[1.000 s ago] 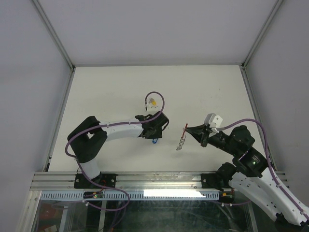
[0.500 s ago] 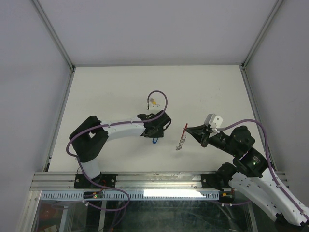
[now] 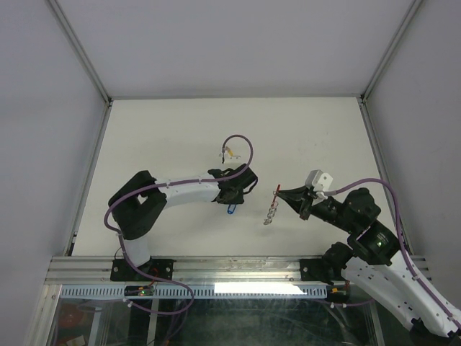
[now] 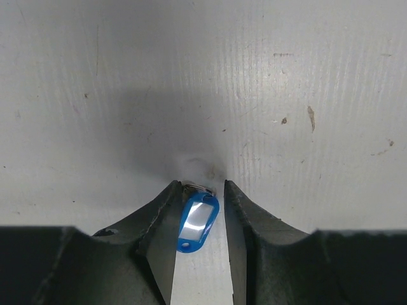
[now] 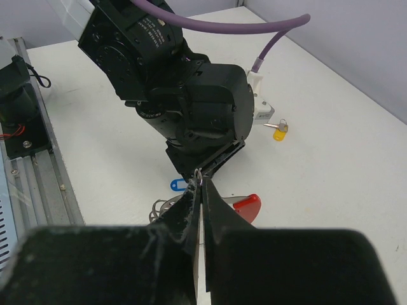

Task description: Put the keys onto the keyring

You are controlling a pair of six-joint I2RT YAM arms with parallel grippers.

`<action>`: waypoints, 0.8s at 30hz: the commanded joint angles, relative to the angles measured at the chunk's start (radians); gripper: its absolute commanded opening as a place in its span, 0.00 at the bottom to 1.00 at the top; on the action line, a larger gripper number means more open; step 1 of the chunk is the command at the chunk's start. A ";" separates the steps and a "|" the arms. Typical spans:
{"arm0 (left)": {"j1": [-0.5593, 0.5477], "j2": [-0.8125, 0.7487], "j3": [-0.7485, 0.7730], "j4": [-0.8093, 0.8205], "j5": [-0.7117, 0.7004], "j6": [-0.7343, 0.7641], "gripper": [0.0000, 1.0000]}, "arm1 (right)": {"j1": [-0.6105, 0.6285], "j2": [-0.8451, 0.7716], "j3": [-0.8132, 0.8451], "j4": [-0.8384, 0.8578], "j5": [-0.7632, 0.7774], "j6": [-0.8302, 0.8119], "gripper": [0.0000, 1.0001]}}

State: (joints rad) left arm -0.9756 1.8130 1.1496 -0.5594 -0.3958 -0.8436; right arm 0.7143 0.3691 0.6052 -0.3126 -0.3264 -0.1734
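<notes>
Left gripper (image 4: 201,185) is sitting narrow around the blue key (image 4: 197,219), not quite pinching, with a sliver of table (image 3: 158,137) showing beside one finger. The key's lying flat, running roughly 6 to 12 in the wrist view, metal end at 12. At its 3 o'clock the right gripper (image 5: 199,190) is clamping the keyring (image 5: 247,204), chain hanging toward 6. The yellow key (image 3: 229,152) is lying farther off at 12, by the purple cable (image 3: 251,155).

Left tool (image 4: 198,185) low over scuffed white worktop (image 4: 203,76), dark fingers (image 4: 162,222) flanking the blue-headed key (image 4: 196,219) — its head lies between them, against one finger, thin gap to the other — metal end at the fingertips.
</notes>
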 commanded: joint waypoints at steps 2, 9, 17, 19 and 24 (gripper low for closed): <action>-0.008 0.010 0.041 0.010 -0.033 0.018 0.31 | 0.005 -0.016 0.003 0.047 0.006 0.009 0.00; -0.008 0.025 0.039 0.011 -0.036 0.018 0.26 | 0.005 -0.018 0.002 0.046 0.006 0.009 0.00; -0.008 0.026 0.037 0.010 -0.039 0.018 0.12 | 0.005 -0.018 0.002 0.046 0.005 0.011 0.00; -0.009 0.021 0.034 0.009 -0.041 0.030 0.08 | 0.005 -0.016 0.001 0.046 0.006 0.011 0.00; -0.011 0.003 0.033 0.009 -0.047 0.050 0.00 | 0.005 -0.012 0.002 0.051 0.001 0.011 0.00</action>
State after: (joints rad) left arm -0.9760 1.8328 1.1633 -0.5579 -0.4217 -0.8185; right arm 0.7143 0.3630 0.5941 -0.3130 -0.3264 -0.1730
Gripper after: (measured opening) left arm 0.022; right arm 0.008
